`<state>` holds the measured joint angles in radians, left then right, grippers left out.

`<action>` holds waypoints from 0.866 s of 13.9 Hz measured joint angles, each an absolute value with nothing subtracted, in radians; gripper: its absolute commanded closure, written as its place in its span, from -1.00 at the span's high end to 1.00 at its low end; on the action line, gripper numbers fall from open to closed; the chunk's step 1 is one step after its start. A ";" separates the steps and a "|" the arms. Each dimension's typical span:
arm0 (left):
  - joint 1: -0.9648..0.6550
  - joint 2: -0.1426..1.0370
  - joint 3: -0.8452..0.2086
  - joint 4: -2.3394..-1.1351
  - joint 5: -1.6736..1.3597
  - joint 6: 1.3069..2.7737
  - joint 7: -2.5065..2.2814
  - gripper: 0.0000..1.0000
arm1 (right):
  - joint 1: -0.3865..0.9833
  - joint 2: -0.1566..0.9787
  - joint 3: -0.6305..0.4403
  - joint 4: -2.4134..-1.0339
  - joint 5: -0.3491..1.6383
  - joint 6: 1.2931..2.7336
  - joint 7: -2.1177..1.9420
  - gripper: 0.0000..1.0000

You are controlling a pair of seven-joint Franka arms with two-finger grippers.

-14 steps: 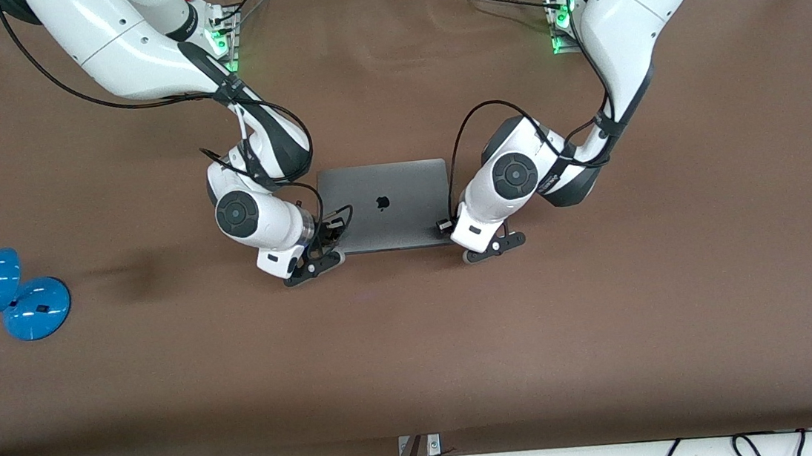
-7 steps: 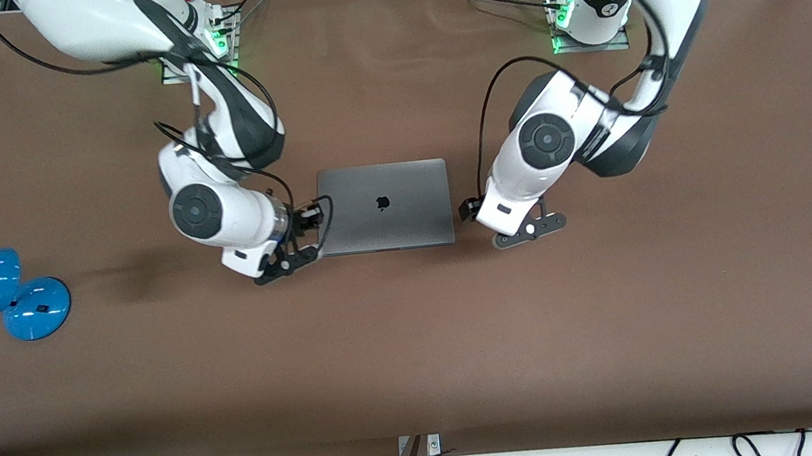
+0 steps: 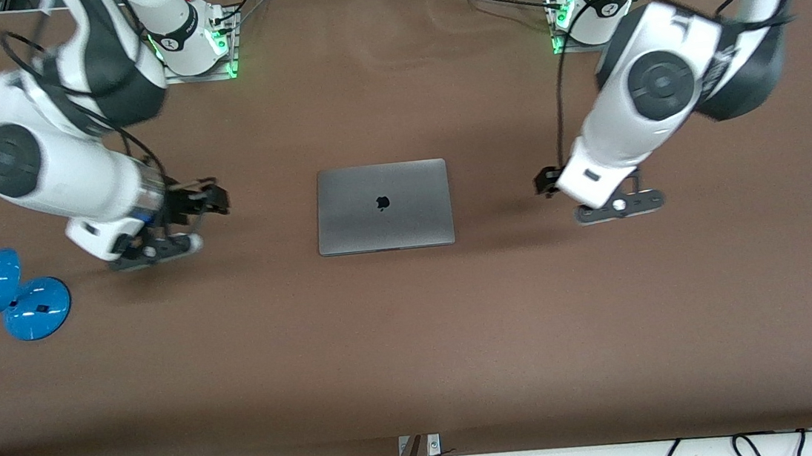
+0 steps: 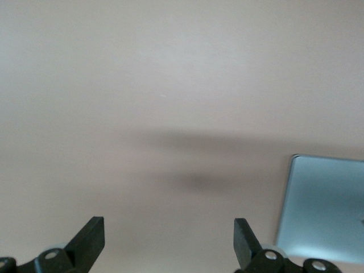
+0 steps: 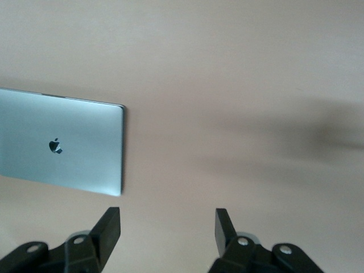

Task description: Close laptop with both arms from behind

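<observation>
The space-grey laptop (image 3: 383, 206) lies shut and flat at the table's middle, its lid with the dark apple logo facing up. My right gripper (image 3: 155, 251) is open and empty, over the bare brown table beside the laptop, toward the right arm's end. My left gripper (image 3: 620, 205) is open and empty, over bare table beside the laptop, toward the left arm's end. The right wrist view shows its open gripper (image 5: 168, 230) and only part of the lid (image 5: 60, 148). The left wrist view shows its open gripper (image 4: 169, 239) and one corner of the laptop (image 4: 327, 207).
A blue desk lamp (image 3: 2, 289) lies at the right arm's end of the table. The brown cloth-covered table (image 3: 417, 346) ends at a front edge with cables hanging below it. The two green-lit arm bases (image 3: 210, 46) stand along the edge farthest from the front camera.
Both grippers have lifted off the laptop's edges and swung outward, each toward its own end of the table. The laptop stays shut and has not moved.
</observation>
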<state>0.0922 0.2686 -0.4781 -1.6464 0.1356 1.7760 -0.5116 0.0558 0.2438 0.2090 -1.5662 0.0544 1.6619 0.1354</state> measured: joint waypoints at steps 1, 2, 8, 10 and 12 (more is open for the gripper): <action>0.129 0.240 -0.478 -1.646 0.135 1.753 -0.457 1.00 | 0.043 0.219 0.198 -1.549 0.038 1.622 0.135 0.73; 0.166 0.214 -0.478 -1.645 0.135 1.737 -0.405 1.00 | 0.036 0.199 0.185 -1.534 0.015 1.589 0.135 0.75; 0.310 0.153 -0.472 -1.596 0.128 1.623 -0.176 1.00 | 0.028 0.138 0.079 -1.518 -0.015 1.496 0.135 0.98; 0.300 0.122 -0.439 -1.596 0.072 1.594 -0.128 1.00 | 0.027 0.118 0.048 -1.516 -0.015 1.460 0.135 0.99; 0.238 0.074 -0.353 -1.605 0.028 1.550 -0.082 1.00 | 0.027 0.099 0.030 -1.516 -0.015 1.443 0.135 1.00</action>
